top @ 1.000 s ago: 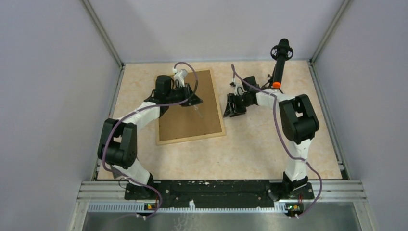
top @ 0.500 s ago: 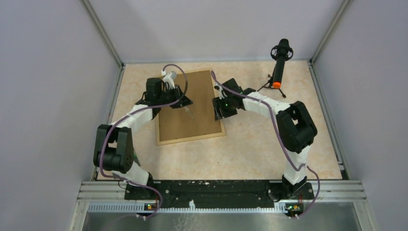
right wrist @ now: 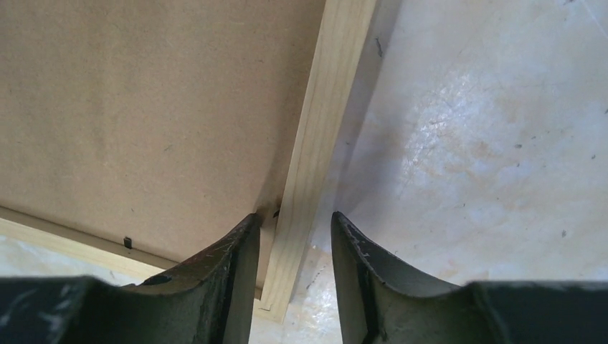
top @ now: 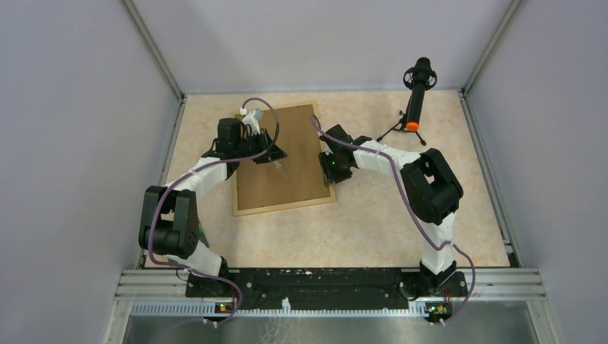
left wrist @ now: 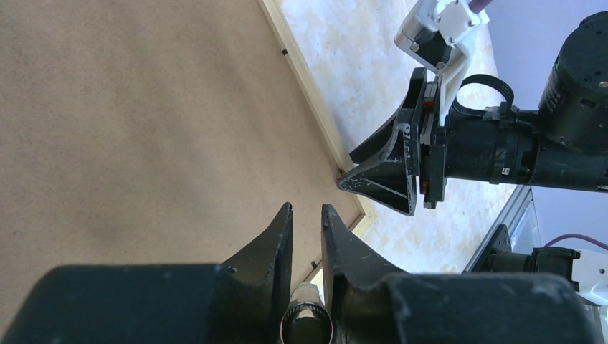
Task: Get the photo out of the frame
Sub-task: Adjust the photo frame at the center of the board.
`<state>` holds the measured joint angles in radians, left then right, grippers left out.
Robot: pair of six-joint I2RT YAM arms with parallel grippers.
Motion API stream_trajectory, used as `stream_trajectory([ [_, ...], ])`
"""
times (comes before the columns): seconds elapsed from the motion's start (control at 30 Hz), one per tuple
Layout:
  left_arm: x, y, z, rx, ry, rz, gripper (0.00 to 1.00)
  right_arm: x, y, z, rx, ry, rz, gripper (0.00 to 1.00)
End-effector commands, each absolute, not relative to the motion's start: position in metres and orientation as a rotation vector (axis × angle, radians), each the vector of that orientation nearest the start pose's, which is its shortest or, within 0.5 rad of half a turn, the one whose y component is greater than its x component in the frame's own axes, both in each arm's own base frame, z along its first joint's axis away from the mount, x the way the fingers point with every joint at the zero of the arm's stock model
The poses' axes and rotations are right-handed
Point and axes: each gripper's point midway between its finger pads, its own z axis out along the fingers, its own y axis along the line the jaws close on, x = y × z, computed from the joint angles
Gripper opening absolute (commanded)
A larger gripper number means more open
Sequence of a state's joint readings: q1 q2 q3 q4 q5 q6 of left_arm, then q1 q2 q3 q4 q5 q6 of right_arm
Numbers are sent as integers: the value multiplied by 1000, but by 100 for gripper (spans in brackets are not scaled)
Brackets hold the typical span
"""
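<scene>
At the near edge of the table (top: 373, 229) the two arms were bolted side by side, and both reached away toward the frame (top: 287, 190). It lay flat on the left half of the table with its brown fibreboard back (left wrist: 143, 129) upward. Only that back and the light wooden rail (right wrist: 323, 122) around it were visible, so the photo was hidden and nothing could be told of it.

The left gripper (top: 279, 165) hung over the upper middle of the brown back. Its wrist view showed the left gripper (left wrist: 307, 208) pointing down at the board, with its fingers (left wrist: 276, 233) drawn in to a narrow slit. Bare board showed through the slit and a thin round stick was held between them.

The right gripper (top: 330, 172) was at the frame's right side, near the corner closer to the arms. In its own view the right gripper (right wrist: 294, 218) stood astride the rail. One finger (right wrist: 229, 265) was over the board and the other (right wrist: 358, 265) was over the marbled table (right wrist: 487, 143). They were apart with the wood between them (a strip of table showed beside the outer finger, so they were not pinching it).

Farther back, near the right rear corner and well apart from the frame, stood a black device on a small tripod (top: 416, 93) with an orange band.
</scene>
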<state>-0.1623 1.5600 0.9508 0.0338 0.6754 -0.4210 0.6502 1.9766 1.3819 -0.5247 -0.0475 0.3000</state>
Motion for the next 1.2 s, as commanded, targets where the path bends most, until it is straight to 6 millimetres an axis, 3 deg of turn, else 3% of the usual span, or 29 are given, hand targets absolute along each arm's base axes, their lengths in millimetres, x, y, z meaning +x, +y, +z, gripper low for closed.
stream_trajectory([
  [0.0, 376, -185, 165, 151, 2115, -1059, 0, 335, 279, 14, -433, 2722, 291, 38],
  [0.13, 375, -184, 164, 157, 2116, -1046, 0, 332, 278, 5, -434, 2752, 267, 23],
  [0.3, 376, -182, 165, 170, 2113, -1036, 0, 333, 259, 2, -421, 2770, 205, 0],
  [0.57, 371, -184, 162, 222, 2129, -1059, 0, 343, 236, 7, -588, 2753, 254, 0],
  [0.87, 370, -188, 164, 269, 2123, -1083, 0, 343, 219, 5, -1218, 2512, 289, 0],
  [1.17, 368, -183, 171, 307, 2124, -1040, 0, 350, 168, -3, -1594, 2335, 352, 0],
])
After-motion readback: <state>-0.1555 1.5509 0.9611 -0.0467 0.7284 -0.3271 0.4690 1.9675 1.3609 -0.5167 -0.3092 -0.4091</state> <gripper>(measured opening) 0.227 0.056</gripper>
